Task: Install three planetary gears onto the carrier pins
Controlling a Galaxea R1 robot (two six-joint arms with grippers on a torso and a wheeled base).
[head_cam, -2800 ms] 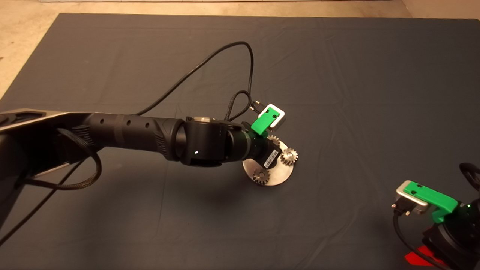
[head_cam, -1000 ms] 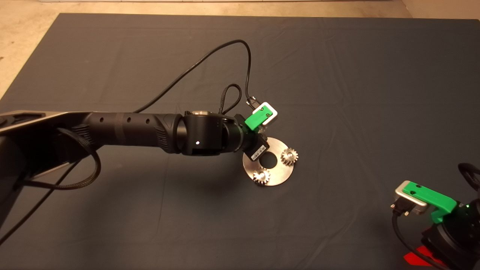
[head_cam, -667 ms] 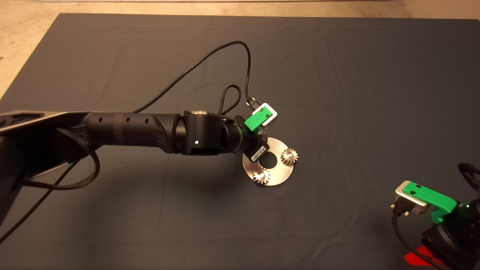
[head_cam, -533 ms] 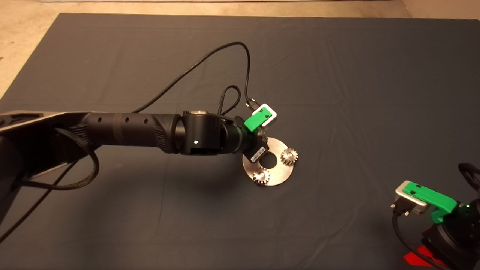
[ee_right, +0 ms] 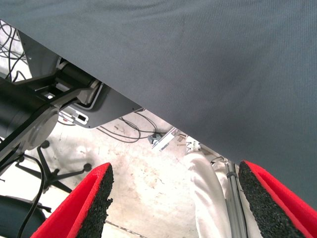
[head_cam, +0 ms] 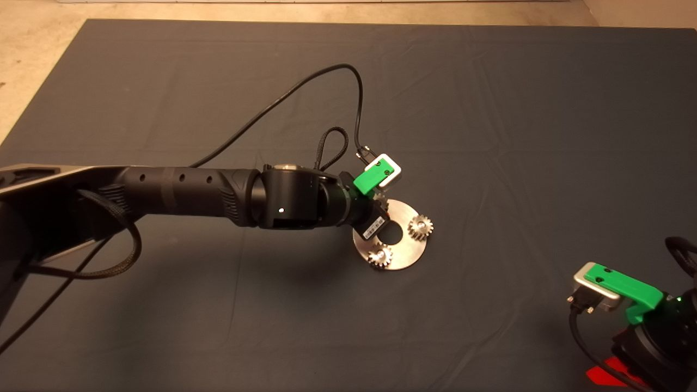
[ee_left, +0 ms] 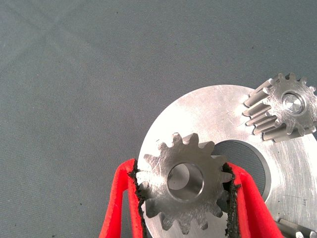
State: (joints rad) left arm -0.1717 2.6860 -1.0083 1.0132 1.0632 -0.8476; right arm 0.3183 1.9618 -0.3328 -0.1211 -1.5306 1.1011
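One gear between the closed left pincer's pads, above the disc.

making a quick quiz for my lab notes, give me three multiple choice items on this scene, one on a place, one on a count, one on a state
1. Where is the right pincer?
A. over the disc
B. at the mat's lower right edge
C. beside the left arm

2. How many gears sit on the disc away from any pincer?
A. none
B. two
C. four

3. What is the left pincer doing?
A. gripping a gear
B. open over bare mat
C. holding a cable

Key:
1 B, the right pincer waits far from the disc.
2 B, two gears sit on it.
3 A, the left pincer pads press a third gear.
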